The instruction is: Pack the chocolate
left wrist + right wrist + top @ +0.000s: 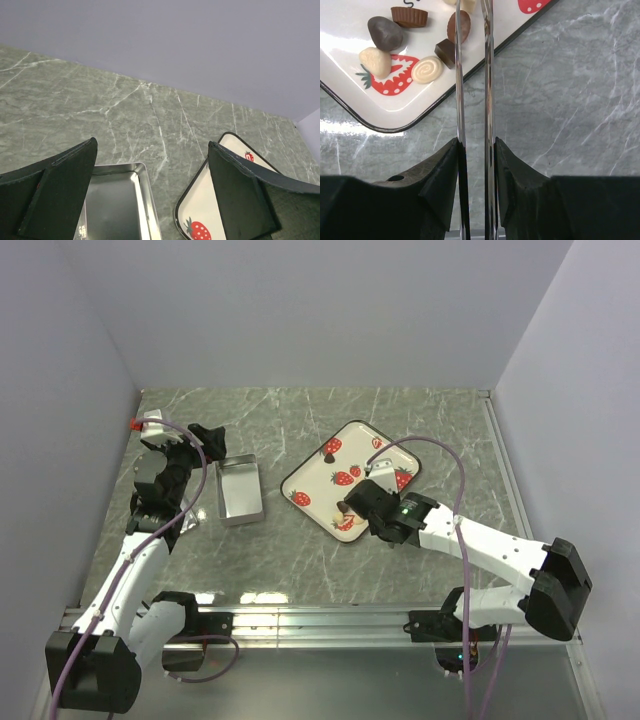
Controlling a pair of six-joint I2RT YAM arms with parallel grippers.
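The chocolate [385,32] lies as several small dark, brown and cream pieces in a corner of the strawberry-printed tray [350,107]. My right gripper [476,142] is shut on metal tongs [489,75], whose two thin blades reach over the tray rim. A brown oval piece [465,25] sits against the left blade; the blade tips run out of view. From above, the right gripper [358,505] hovers at the near corner of the tray [310,475]. My left gripper [152,145] is open and holds nothing, hanging near the open silver tin [142,200].
The tin [240,490] rests left of the tray on the marbled green table. The small white piece with a red tab [150,423] at the far left is part of my left gripper. White walls close in the table on three sides.
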